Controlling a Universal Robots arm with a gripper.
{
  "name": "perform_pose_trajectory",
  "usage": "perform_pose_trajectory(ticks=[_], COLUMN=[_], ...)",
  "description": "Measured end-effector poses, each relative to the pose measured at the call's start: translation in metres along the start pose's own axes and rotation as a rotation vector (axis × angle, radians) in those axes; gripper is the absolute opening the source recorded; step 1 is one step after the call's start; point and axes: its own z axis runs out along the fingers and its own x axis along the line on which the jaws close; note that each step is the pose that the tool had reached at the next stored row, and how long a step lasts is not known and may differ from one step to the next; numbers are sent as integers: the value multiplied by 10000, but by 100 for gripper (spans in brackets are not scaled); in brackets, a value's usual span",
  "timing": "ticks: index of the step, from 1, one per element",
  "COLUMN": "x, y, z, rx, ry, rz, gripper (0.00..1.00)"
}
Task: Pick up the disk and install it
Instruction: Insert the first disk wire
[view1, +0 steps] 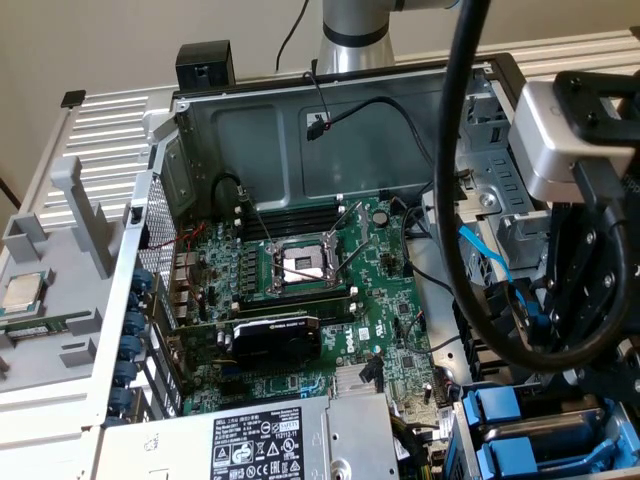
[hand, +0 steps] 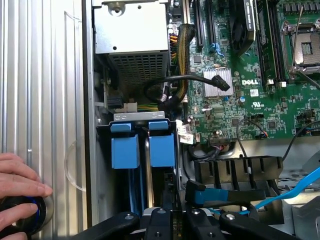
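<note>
At the exterior view's left, a processor chip (view1: 22, 292) lies in a grey tray (view1: 60, 340) outside the open computer case (view1: 160, 200). Moving right, the motherboard (view1: 380, 300) lies flat with its socket (view1: 300, 265) empty. Below it, at bottom centre, is the power supply box (view1: 270, 440).

Right of that box, at the lower right, two blue-framed units stand on edge in the drive bay. I take the rear one to be the disk (view1: 497, 405), since the gripper (hand: 171, 197) hangs directly over the end of it farthest from the power supply. Its neighbour (view1: 520, 462) sits just in front. Whether the gripper is clamped on the disk or only poised above it, I cannot tell.

With the disk already in the bay, the pick-up looks done and the work appears to be at the seating stage. Finishing that calls for a straight, square push along the bay guides, keeping clear of the blue cable (view1: 485, 255) and the thick black cable (view1: 455, 220) close by.

In the wrist view, a person's hand (hand: 20, 192) rests on a round black object (hand: 35, 215) outside the case.
</note>
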Motion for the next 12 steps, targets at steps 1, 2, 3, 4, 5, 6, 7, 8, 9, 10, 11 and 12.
perform_pose_trajectory(ticks=[1,2,3,4,5,6,7,8,9,10,11,12], x=[0,0,0,0,0,0,0,0,0,0,0,0], y=[0,0,0,0,-1,-1,-1,-1,-1,-1,-3,-7], z=[1,1,4,5,5,6,6,7,8,8,9,9], rx=[0,0,0,0,1,0,0,0,0,0,0,0], ry=[0,1,-1,-1,0,2,4,5,7,9,10,11], rz=[0,0,0,0,0,0,0,1,1,2,3,2], gripper=[17,17,17,17,17,17,17,17,17,17,17,17])
